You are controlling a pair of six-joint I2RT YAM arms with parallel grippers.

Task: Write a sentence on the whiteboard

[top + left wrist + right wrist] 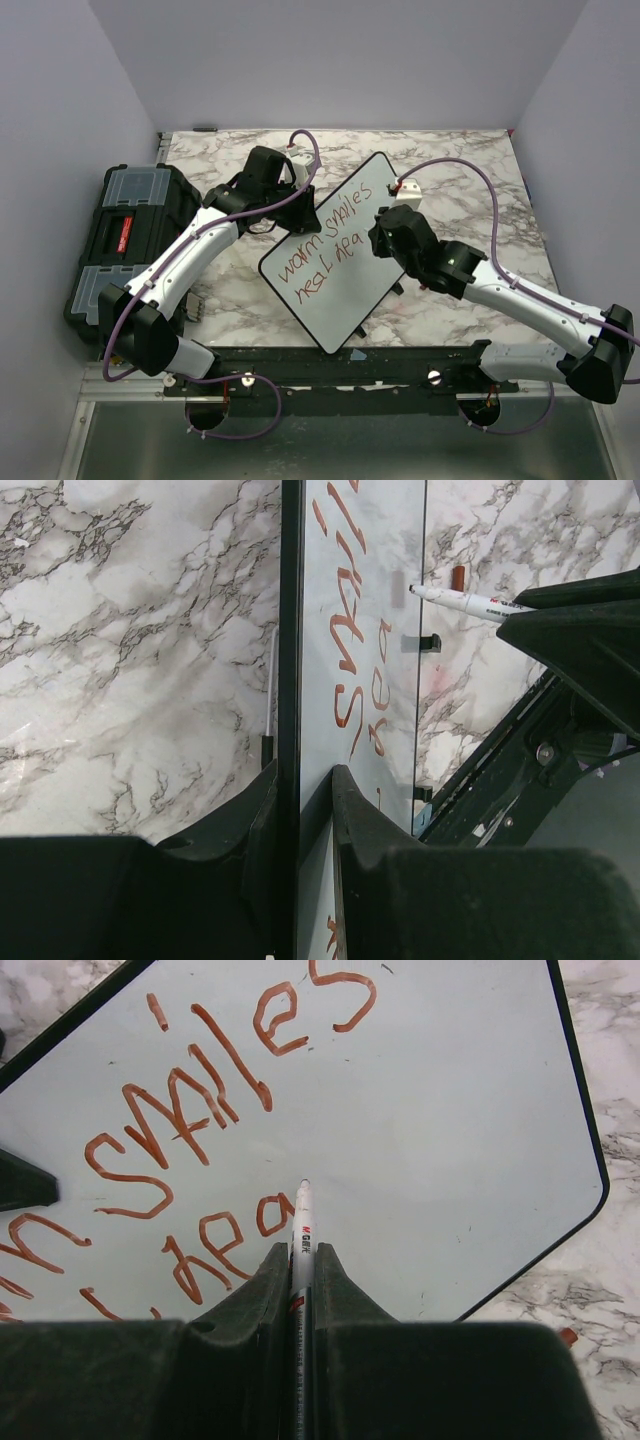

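Observation:
The whiteboard [335,255] lies tilted on the marble table, with the sentence [325,250] in red marker reading "warm smiles" over "heal hea". My left gripper [300,205] is shut on the board's upper left edge; in the left wrist view its fingers [345,810] clamp the black rim [290,630]. My right gripper [385,235] is shut on a white marker [302,1235]. The marker tip hovers over the whiteboard [450,1110] just right of the "a" of "hea" [225,1245]. The marker also shows in the left wrist view [470,602].
A black toolbox [125,235] with clear lid compartments stands at the table's left edge. A red marker cap [458,577] lies on the marble beyond the board. The black mounting rail [350,370] runs along the near edge. Grey walls enclose the table.

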